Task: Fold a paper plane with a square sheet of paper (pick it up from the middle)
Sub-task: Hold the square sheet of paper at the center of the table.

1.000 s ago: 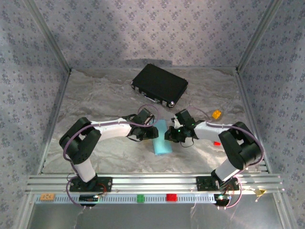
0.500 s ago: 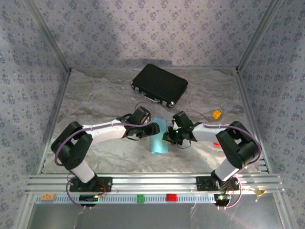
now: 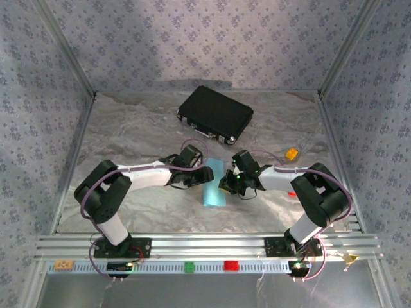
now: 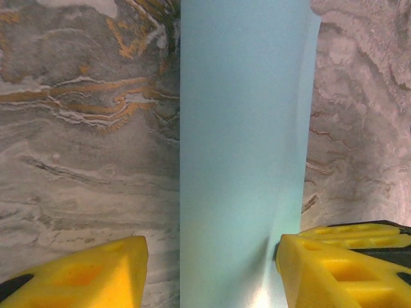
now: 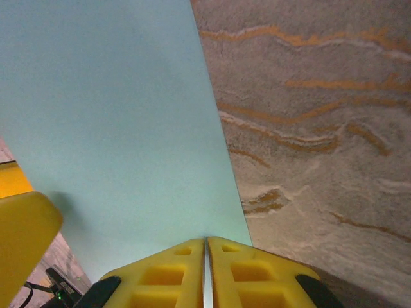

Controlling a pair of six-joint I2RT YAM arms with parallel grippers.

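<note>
The light blue sheet of paper (image 3: 214,191) lies at the middle of the table as a narrow folded strip. My left gripper (image 3: 207,174) is at its far left side. In the left wrist view the paper (image 4: 241,160) runs between the open yellow fingers (image 4: 77,276) of the left gripper (image 4: 212,273), and the right-hand finger touches its edge. My right gripper (image 3: 226,185) is on the strip's right side. In the right wrist view the right gripper (image 5: 207,256) is shut on the paper's (image 5: 115,115) near edge.
A black hard case (image 3: 215,114) lies at the back. A small orange block (image 3: 291,154) sits behind the right arm and a red block (image 3: 292,192) in front of it. Green (image 3: 190,266) and red (image 3: 230,265) blocks rest on the front rail.
The paper and my right gripper have shifted slightly left. My left gripper has barely moved, and its elbow has swung a little.
</note>
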